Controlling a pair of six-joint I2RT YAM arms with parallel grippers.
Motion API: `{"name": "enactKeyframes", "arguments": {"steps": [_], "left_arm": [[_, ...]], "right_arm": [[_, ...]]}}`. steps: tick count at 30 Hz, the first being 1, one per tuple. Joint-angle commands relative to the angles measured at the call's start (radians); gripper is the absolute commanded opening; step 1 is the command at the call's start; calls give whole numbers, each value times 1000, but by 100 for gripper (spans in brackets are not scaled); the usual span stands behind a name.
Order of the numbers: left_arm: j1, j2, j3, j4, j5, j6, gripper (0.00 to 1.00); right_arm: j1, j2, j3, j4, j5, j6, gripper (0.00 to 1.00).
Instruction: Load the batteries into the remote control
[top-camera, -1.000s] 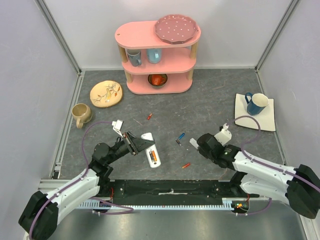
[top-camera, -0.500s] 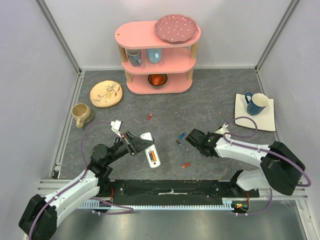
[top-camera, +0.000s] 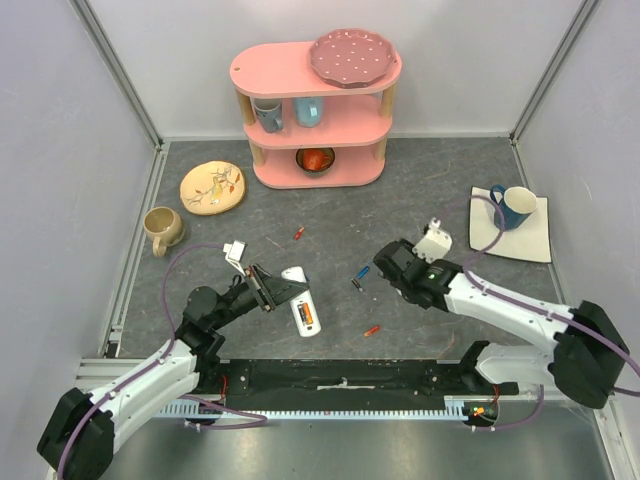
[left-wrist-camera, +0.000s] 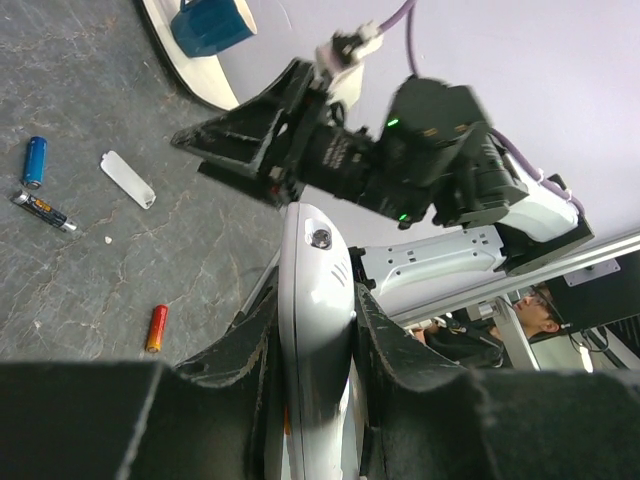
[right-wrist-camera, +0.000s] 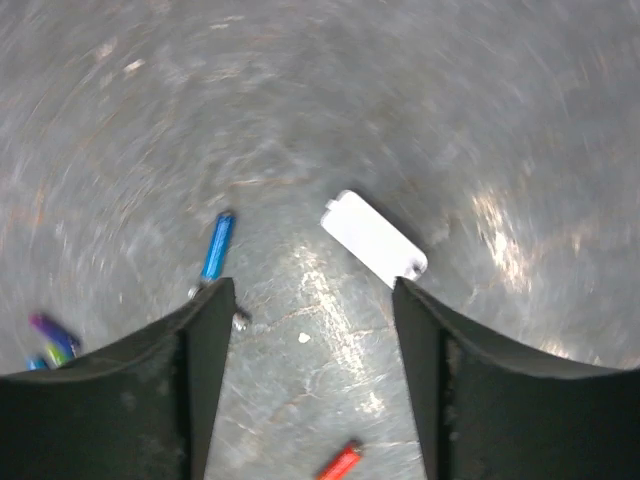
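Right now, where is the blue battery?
In the top view, the blue battery lies on the table near the middle, beside a dark grey battery, just left of the open right gripper.

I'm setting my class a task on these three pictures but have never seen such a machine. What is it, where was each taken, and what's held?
These are two robot arms bolted at the near edge of a table. The wide picture looks down from above; the other two come from a camera on each wrist. The left pincer is shut on the white remote control. The right pincer stands open and empty above the table, where a blue battery, an orange-red battery and a small white flat piece lie loose. At the back stands a pink shelf.
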Motion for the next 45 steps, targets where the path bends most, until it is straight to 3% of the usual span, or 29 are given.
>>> {"name": "enactKeyframes", "arguments": {"steps": [1, 4, 6, 10, 15, 27, 45], "left_arm": [[0, 4, -40, 28, 4, 19, 2], [0, 7, -38, 33, 6, 22, 2], [0, 7, -38, 33, 7, 25, 2], [0, -2, -41, 26, 12, 28, 2], [0, -25, -38, -16, 13, 43, 2], [0, -7, -40, -4, 15, 46, 2], [0, -1, -38, -4, 15, 48, 2]], "right_arm": [[-29, -64, 55, 265, -75, -765, 74], [-71, -5, 73, 266, -174, -988, 74], [-145, 35, 69, 245, -267, -1045, 70], [-246, 82, 15, 279, -412, -1096, 58], [-270, 75, -33, 337, -515, -1113, 56], [-277, 103, -85, 366, -503, -1121, 50], [-312, 132, -88, 371, -498, -1113, 52]]}}
